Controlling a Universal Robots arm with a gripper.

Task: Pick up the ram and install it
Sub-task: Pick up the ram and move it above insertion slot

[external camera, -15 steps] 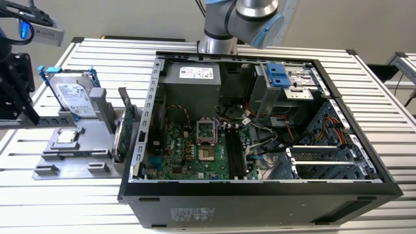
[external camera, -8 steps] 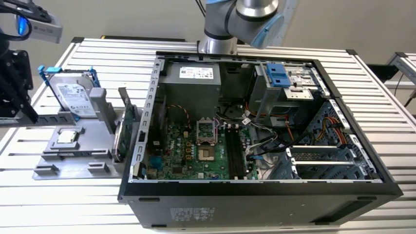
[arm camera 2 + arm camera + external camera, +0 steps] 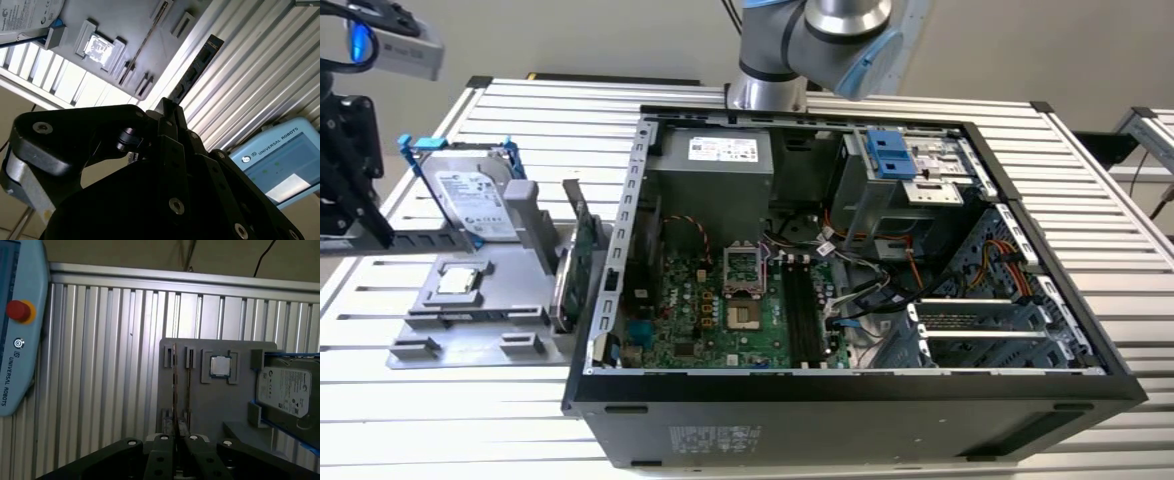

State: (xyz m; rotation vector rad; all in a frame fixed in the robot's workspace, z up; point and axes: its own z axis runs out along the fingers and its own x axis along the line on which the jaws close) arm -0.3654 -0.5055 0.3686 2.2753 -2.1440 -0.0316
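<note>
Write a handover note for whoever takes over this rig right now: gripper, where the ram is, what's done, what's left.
Gripper: shut on the ram, gripping one end; the rest of the stick juts out past the fingertips.
Ram: held in the air, clear of the grey holder tray.
Computer case: open on the table; the memory slots on the board look empty.
Done: pickup.
Left: the install; the ram is not yet at the case.
</note>
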